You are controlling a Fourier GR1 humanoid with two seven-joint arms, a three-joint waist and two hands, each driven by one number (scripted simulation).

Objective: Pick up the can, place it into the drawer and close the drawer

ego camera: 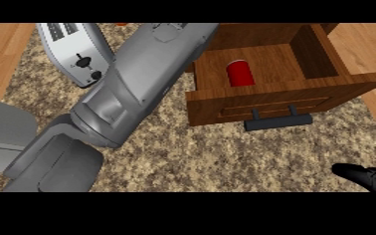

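- Far left: toaster (pixel 77 52), silver w/ black knobs, sits on the speckled counter (pixel 220 159) near the top edge, partly behind my arm.
- Left to centre: my left forearm (pixel 140 79), grey, runs diagonally from lower left up toward the top centre. Its far end goes past the drawer's back-left corner & out of view, so my left hand doesn't show at all.
- Centre-right: wooden drawer (pixel 257 107) is pulled open, dark handle (pixel 279 121) on its front, facing me.
- Inside the drawer: red can (pixel 239 73) lies on the drawer floor, toward the left-middle, just behind the front panel. Nothing's touching it.
- Far right, bottom corner: my right hand (pixel 358 174), black, only a bit pokes in at the edge, well apart from the drawer. Can't tell if fingers are apart or curled.
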